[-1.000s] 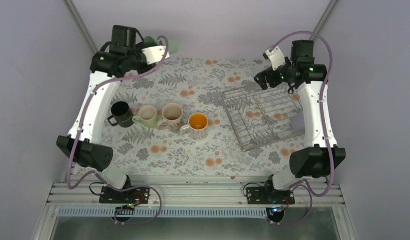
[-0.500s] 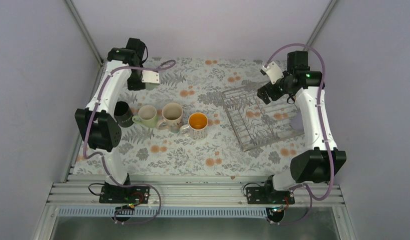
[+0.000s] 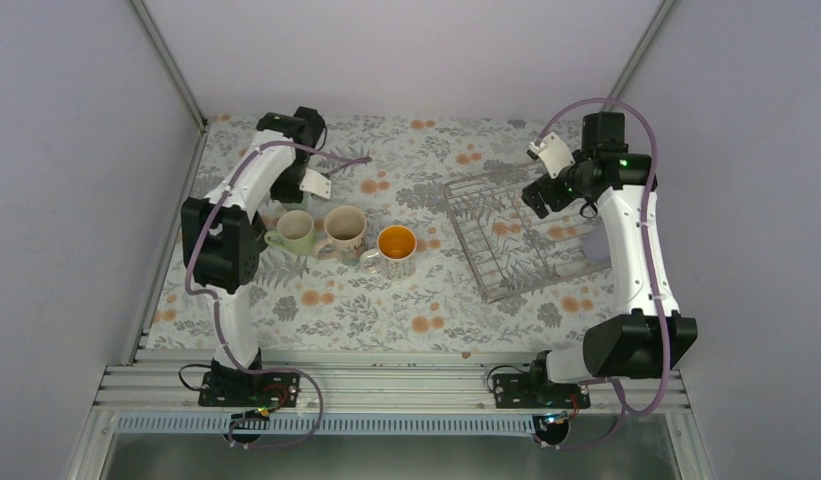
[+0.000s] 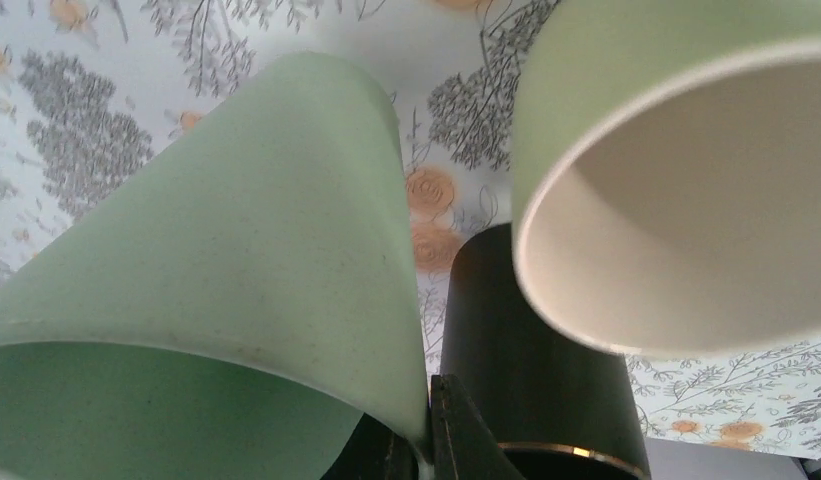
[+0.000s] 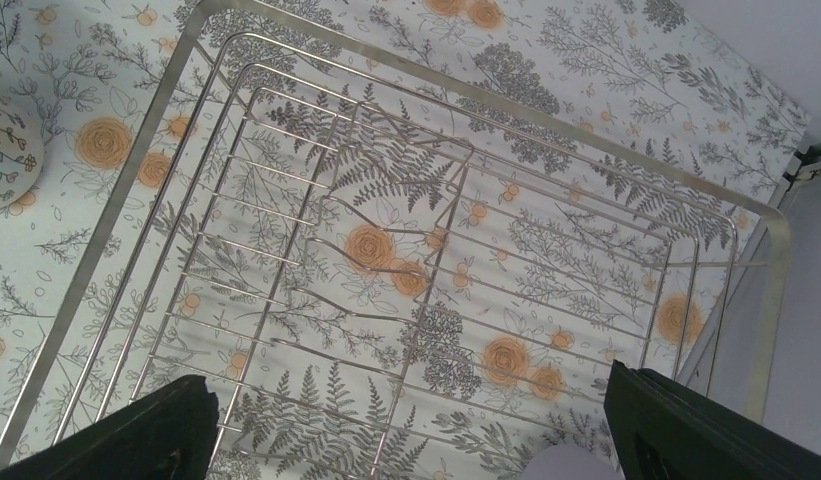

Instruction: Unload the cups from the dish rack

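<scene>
Four mugs stand out of the dish rack [image 3: 506, 240], grouped on the cloth to its left: black mug [image 4: 531, 350], pale green mug [image 3: 296, 230], cream mug [image 3: 344, 228], orange-lined mug [image 3: 396, 245]. The left gripper [image 4: 421, 452] is clamped on the rim of the green tumbler [image 4: 236, 250], lowering it to the cloth just behind the black & pale green mugs, prob. to set it w/ that group. The right gripper [image 5: 416, 440] hovers w/ jaws wide over the rack, where the lavender tumbler [image 3: 592, 243] waits at the near-right end, the one cup seen inside.
</scene>
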Action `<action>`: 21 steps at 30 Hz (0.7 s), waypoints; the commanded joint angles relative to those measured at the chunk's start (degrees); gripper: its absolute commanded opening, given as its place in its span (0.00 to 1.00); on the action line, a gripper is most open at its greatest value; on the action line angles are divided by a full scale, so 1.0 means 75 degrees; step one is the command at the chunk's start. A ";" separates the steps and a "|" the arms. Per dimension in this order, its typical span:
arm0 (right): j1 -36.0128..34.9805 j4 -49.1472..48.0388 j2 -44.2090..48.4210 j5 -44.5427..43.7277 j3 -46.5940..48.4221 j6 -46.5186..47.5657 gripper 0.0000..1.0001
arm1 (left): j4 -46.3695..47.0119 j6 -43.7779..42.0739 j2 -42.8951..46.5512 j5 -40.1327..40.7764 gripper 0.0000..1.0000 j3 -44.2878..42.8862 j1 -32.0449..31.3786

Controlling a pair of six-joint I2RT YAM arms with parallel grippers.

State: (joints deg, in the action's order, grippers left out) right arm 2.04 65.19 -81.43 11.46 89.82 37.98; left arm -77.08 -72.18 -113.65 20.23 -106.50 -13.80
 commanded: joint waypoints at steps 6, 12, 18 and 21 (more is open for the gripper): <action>0.0159 -0.0143 0.0401 0.0027 -0.0451 0.0326 1.00 | -0.0094 0.0408 -0.0465 0.1041 0.03 -0.0075 -0.0387; 0.0265 -0.0218 0.0566 0.0126 -0.0723 0.0418 1.00 | -0.0091 0.0451 -0.0590 0.1078 0.27 -0.0559 -0.0430; 0.0368 -0.0186 0.0618 0.0228 -0.0742 0.0464 1.00 | -0.0088 0.0294 -0.0466 0.0872 0.38 -0.1104 -0.0459; 0.0515 -0.0263 0.0667 0.0155 -0.0752 0.0461 1.00 | -0.0094 0.0287 -0.0428 0.0569 0.40 -0.2135 -0.0521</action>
State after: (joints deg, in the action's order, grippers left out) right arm 4.56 64.64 -78.02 12.14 84.68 40.60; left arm -77.62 -69.65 -117.86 26.33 -113.71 -17.08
